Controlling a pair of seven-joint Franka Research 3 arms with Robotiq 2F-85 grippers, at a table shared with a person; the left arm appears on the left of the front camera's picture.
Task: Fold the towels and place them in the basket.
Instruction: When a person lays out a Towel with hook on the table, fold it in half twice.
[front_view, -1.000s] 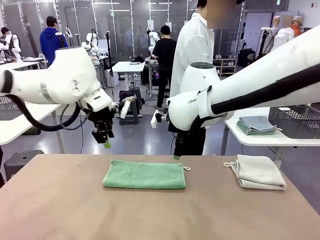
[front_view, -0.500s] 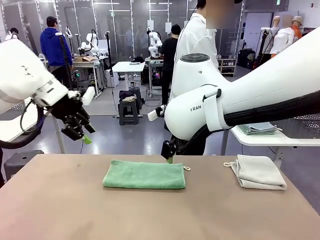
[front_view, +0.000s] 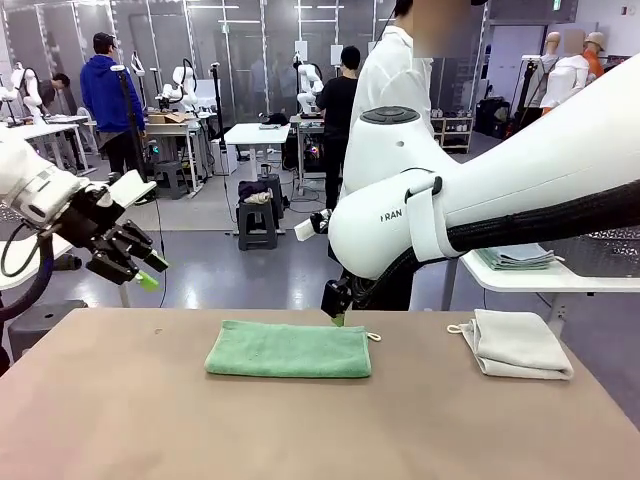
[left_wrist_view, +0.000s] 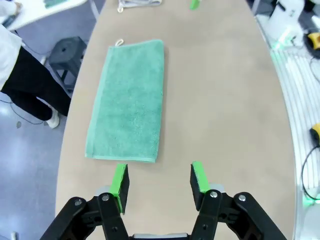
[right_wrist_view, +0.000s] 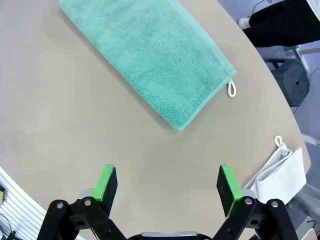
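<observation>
Apparently past the folding: green towel flat at centre of the table, off-white towel folded at right, close to the table's far right edge. Left to do: getting both into a basket. Left gripper raised at left of frame, jaws partly spread, empty; right gripper spread wide, empty, by the green towel's upper right corner. Ample bare tabletop across the lower frame; scant margin beyond the towels' far edges.

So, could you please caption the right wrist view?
Open right gripper near the folded green towel; off-white towel farther off.
</observation>
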